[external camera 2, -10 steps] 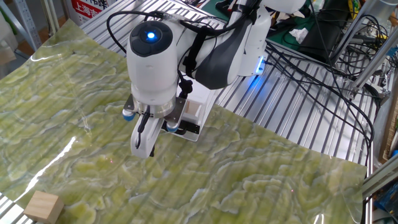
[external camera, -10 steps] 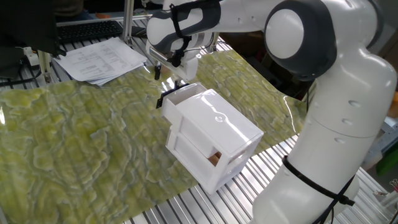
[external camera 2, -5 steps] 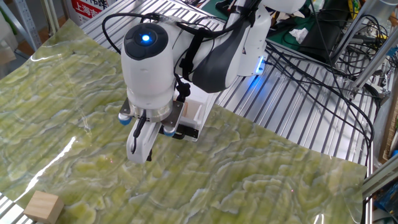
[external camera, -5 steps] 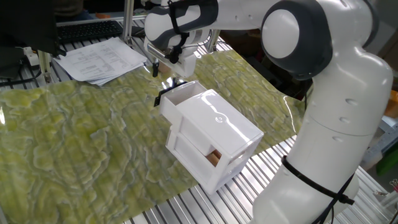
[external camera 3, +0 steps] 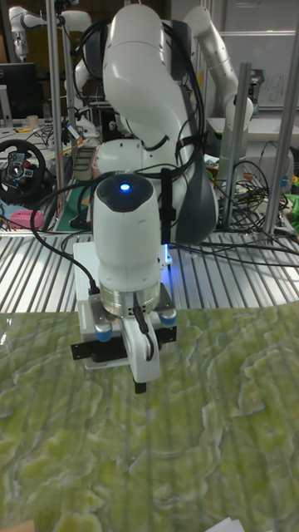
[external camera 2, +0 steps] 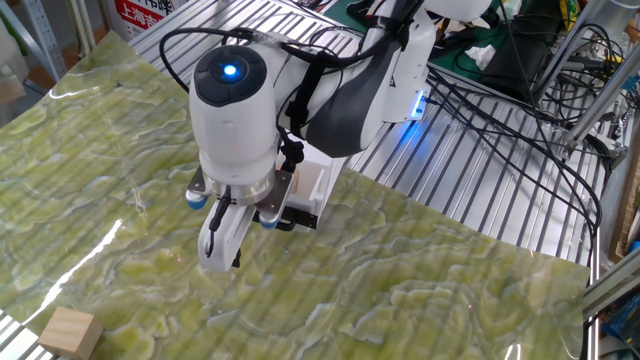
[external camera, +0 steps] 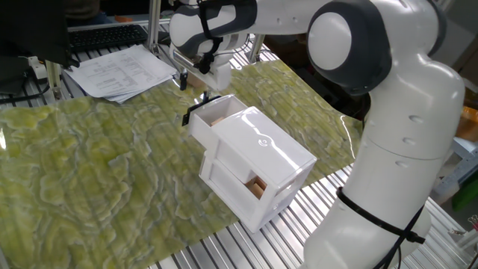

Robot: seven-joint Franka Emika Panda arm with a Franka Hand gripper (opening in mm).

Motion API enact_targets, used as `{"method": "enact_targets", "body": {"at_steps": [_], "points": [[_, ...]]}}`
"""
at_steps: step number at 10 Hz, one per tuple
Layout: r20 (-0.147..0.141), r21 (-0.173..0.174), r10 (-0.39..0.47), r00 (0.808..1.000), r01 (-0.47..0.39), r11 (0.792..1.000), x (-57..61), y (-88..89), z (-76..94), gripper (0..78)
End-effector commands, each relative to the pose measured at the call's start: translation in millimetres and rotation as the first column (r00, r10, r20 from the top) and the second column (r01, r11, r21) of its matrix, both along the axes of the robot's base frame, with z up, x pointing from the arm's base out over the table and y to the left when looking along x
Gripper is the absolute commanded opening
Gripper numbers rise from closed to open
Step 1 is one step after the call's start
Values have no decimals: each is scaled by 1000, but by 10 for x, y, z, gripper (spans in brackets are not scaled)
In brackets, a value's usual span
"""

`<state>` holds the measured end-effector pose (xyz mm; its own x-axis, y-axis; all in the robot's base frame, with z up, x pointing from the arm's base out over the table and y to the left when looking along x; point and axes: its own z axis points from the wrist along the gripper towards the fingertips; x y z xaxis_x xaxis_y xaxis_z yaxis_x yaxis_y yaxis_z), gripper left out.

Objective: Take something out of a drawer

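Observation:
The white two-drawer box stands on the green mat. Its upper drawer is pulled partly out toward the far left, black handle leading. A pale-tan wooden surface, the something, shows inside the drawer. My gripper hangs straight over the handle and is wide open. Seen from the front, its fingers reach down before the drawer face. In the tall view a single fingertip shows below the handle; the other is hidden behind.
An orange-brown block sits in the lower drawer. A pale wooden cube lies on the mat's near-left corner. Papers and a keyboard lie beyond the mat. Cables run over the metal slats behind the box.
The gripper has drawn back from the box, and the upper drawer has slid further out with it. More of the tan inside shows now.

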<state>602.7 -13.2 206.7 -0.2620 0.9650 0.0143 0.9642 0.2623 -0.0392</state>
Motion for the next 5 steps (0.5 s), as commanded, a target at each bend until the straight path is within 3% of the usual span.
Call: {"method": "enact_targets", "body": {"at_steps": [1,5], "points": [[4,2,-6,1000,6,1000,65,-15,38,774],[1,-5,-1,1000,1,1000,74,17,63,774]]}}
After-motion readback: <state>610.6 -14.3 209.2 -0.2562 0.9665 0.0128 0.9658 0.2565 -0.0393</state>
